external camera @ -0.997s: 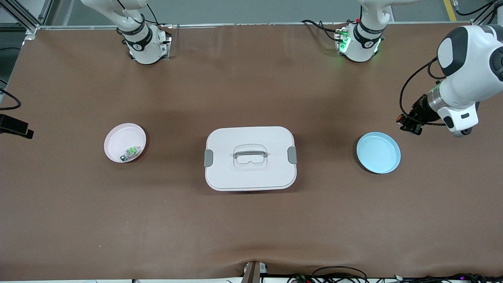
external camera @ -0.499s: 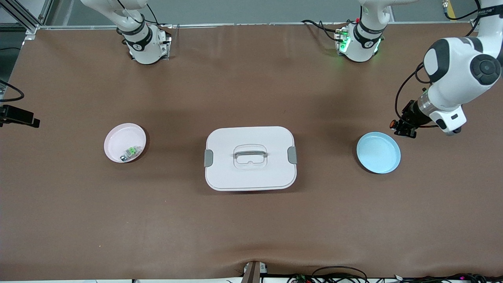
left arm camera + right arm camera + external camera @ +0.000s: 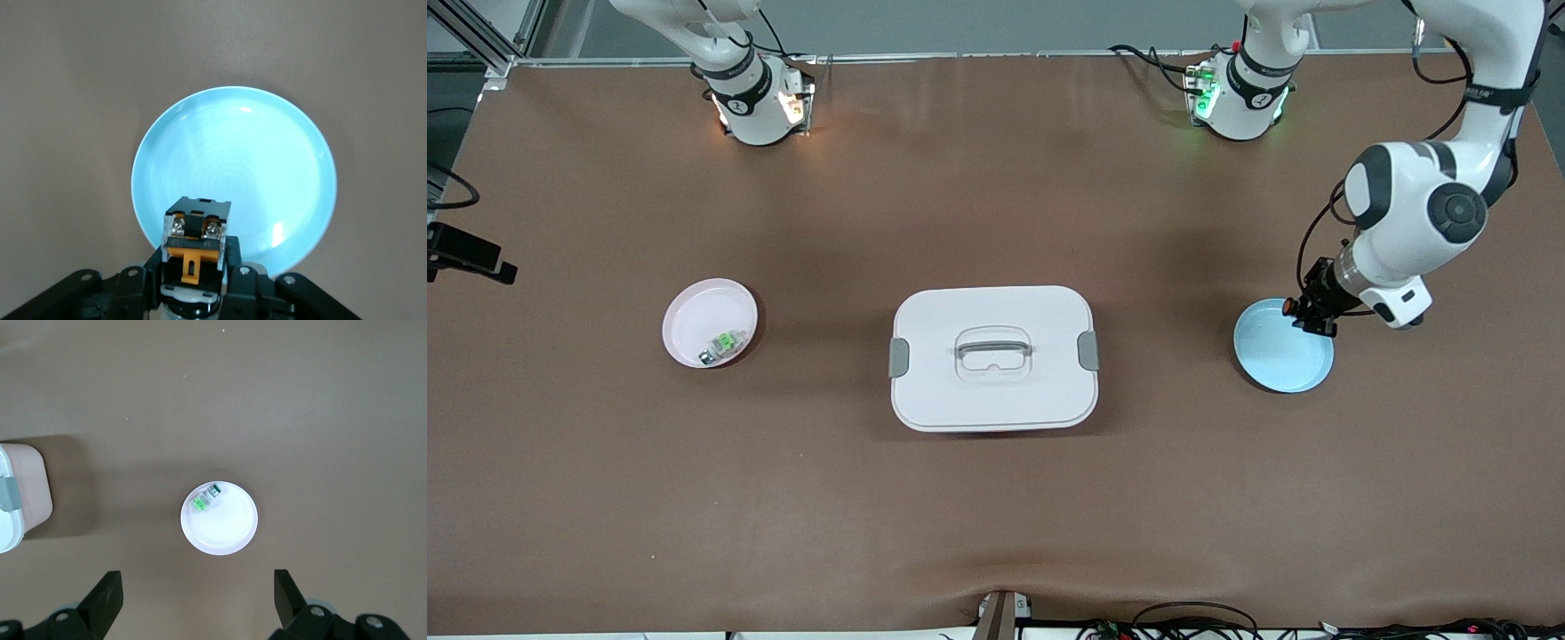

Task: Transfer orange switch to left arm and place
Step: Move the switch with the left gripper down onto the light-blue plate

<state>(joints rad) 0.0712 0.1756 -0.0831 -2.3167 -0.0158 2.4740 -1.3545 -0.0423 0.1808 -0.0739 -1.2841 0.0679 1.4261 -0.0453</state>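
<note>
I count two arms, two plates, one box and two small components on my table.

My left gripper (image 3: 1307, 317) hangs over the blue plate (image 3: 1276, 360), at the plate's edge farther from the front camera. Its fingers are clamped tight on the orange switch (image 3: 195, 237), which sticks out past the fingertips; in the left wrist view I see its black body, its orange end and two silver screws, with the whole blue plate (image 3: 267, 167) below it. So the switch is up in the air, held over the blue plate, not resting on it.

My right gripper (image 3: 197, 600) is high over the pink plate (image 3: 694, 320), at the left edge of the front camera's sight. Its fingers (image 3: 107, 593) are spread as wide as they go and hold nothing. This arm waits.

One green-and-silver component (image 3: 723, 345) lies in the pink plate, against the rim nearer to the front camera.

The single white box (image 3: 992, 357) sits between the two plates, well apart from both, with a grey clip on each short side and a clear handle on its lid. The pink plate is toward the right arm's end of the table, the blue plate toward the left arm's end
</note>
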